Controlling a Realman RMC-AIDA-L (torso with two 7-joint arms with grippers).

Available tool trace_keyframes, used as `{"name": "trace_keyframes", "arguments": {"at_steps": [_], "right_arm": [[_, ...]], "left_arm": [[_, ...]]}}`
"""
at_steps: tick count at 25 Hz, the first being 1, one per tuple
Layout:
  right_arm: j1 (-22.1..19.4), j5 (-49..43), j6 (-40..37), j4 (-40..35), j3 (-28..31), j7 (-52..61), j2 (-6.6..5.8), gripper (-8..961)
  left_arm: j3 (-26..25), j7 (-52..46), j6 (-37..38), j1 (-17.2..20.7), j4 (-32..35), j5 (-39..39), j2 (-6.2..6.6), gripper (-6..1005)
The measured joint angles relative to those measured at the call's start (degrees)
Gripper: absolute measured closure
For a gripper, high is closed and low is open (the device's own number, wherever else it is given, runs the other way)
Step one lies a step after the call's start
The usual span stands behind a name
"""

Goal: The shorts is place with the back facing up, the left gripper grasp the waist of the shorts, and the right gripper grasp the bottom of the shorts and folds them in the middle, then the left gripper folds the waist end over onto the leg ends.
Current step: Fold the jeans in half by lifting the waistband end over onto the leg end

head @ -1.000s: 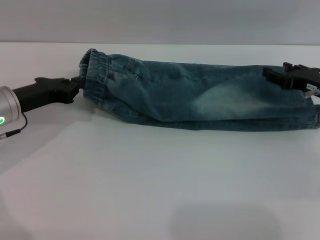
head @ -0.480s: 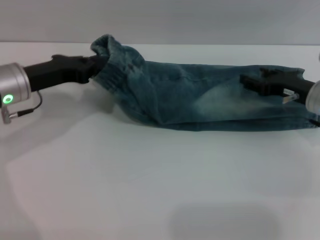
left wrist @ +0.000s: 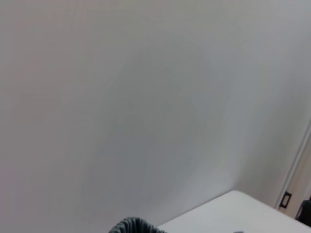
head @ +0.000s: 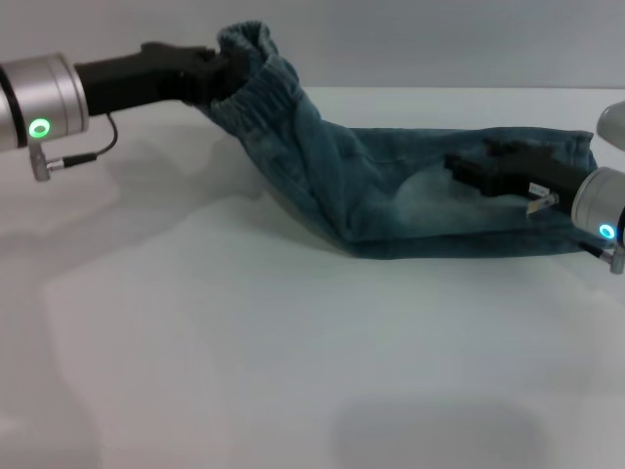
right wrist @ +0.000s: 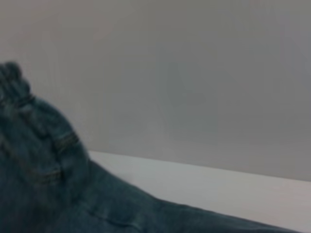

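white desk [head: 244, 371] and a plain grey wall are framing the scene, with the shorts [head: 410, 205] lying lengthwise across the far half of the desk, already folded along their length into a narrow strip.

the left gripper [head: 217, 73] is holding the waist of the shorts [head: 249, 59], its fingers clamped on the gathered elastic band, which is now hanging clear of the desk. the denim is sloping down from that raised end to the part lying flat. the right wrist view is showing the same ruffled band rising above the cloth.

compared with the earlier pictures, the waist is travelling upward and toward the robot's right: it was slightly raised at first, partly lifted half a second ago, and is now well off the surface. judged from this, the final fold is under way, the waist end being carried over toward the leg ends [head: 586, 230], but not yet laid down.

the right gripper [head: 464, 168] is also shifting inward over the leg portion, resting on or just above the denim; its fingers are apart.
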Motion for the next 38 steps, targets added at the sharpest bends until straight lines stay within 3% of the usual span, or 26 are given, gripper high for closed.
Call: {"name": "trace_keyframes", "arguments": {"at_steps": [18, 32, 38], "right_arm": [[4.5, 0.1, 0.1, 5.5, -0.1, -3.7, 0.29, 323], [14.6, -0.6, -5.4, 18.0, -0.2, -4.3, 0.47, 323], [16.8, -1.7, -6.4, 18.8, -0.1, -4.0, 0.49, 323]], "left_arm": [[0.1, -6.1, 5.1, -6.2, 5.6, -2.7, -0.15, 969], [0.7, -6.9, 5.1, -7.8, 6.5, -3.3, -0.26, 974], [0.8, -6.9, 5.0, -7.5, 6.3, -3.3, -0.29, 976]]}}
